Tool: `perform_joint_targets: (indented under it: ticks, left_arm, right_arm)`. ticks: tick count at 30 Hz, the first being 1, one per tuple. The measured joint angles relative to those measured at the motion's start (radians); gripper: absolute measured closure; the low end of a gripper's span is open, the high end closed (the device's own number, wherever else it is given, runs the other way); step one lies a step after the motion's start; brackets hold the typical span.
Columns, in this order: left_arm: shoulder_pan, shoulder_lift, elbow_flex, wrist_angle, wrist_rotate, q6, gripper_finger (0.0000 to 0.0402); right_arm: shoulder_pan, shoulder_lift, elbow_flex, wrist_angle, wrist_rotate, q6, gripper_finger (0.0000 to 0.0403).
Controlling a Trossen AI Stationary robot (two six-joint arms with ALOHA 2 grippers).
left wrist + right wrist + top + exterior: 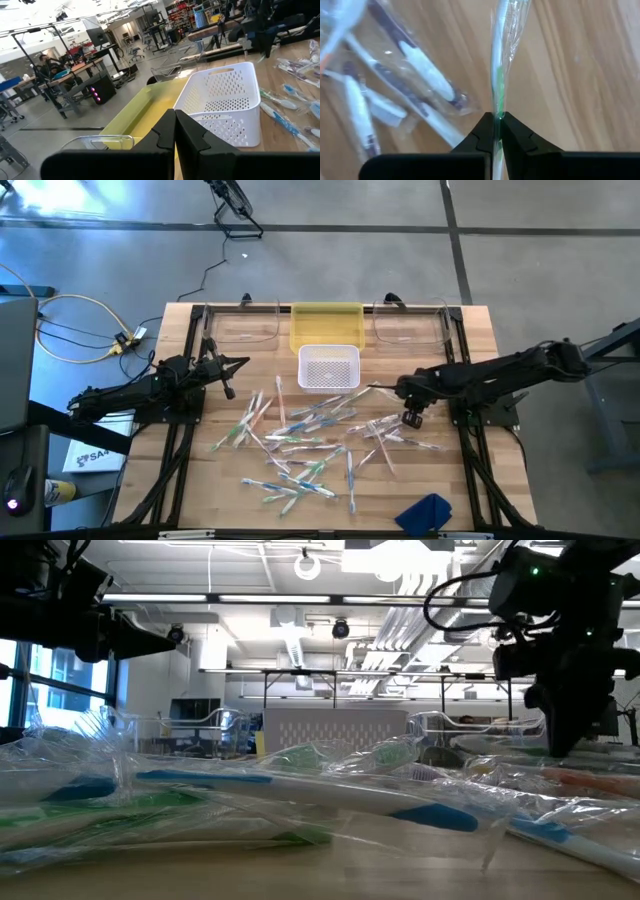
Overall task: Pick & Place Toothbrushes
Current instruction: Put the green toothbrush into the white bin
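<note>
Many toothbrushes in clear wrappers lie scattered on the wooden table, near a white perforated basket. My right gripper points steeply down over the right part of the scatter, shut on one green-and-white wrapped toothbrush. Several white wrapped toothbrushes lie on the wood beside it. My left gripper stays shut and empty at the table's left, pointing level toward the basket. My right gripper pinches the wrapped toothbrush at a green stretch of its handle between its two fingertips, coming from above and pointing steeply down. The brush runs on past the fingertips; I cannot tell whether its far end rests on the table.
A yellow tray stands behind the basket at the far edge, flanked by two clear bins. A blue cloth lies at the near right corner. Bare wood shows along the left and right edges.
</note>
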Motion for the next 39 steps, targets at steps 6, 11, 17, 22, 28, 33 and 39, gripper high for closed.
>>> perform_joint_targets:
  ticks: [6, 11, 17, 22, 28, 33, 39]
  left_arm:
    - [0.0, 0.0, 0.0, 0.0, 0.0, 0.0, 0.0402]
    - [0.0, 0.0, 0.0, 0.0, 0.0, 0.0, 0.0402]
    - [0.0, 0.0, 0.0, 0.0, 0.0, 0.0, 0.0402]
    - [0.0, 0.0, 0.0, 0.0, 0.0, 0.0, 0.0402]
    - [0.0, 0.0, 0.0, 0.0, 0.0, 0.0, 0.0402]
    - [0.0, 0.0, 0.0, 0.0, 0.0, 0.0, 0.0402]
    - [0.0, 0.0, 0.0, 0.0, 0.0, 0.0, 0.0402]
  right_arm:
    - [0.0, -0.066, 0.002, 0.005, -0.019, -0.004, 0.0393]
    - [0.0, -0.132, 0.002, 0.008, -0.016, -0.012, 0.0393]
    - [0.0, -0.225, 0.002, 0.063, 0.003, -0.013, 0.0393]
    - [0.0, -0.29, 0.002, 0.239, 0.014, -0.055, 0.0393]
    - [0.0, -0.309, 0.004, 0.482, 0.068, -0.147, 0.0393]
    - [0.0, -0.291, 0.004, 0.69, 0.14, -0.232, 0.0394]
    - [0.0, -0.22, 0.004, 0.924, 0.218, -0.339, 0.0394]
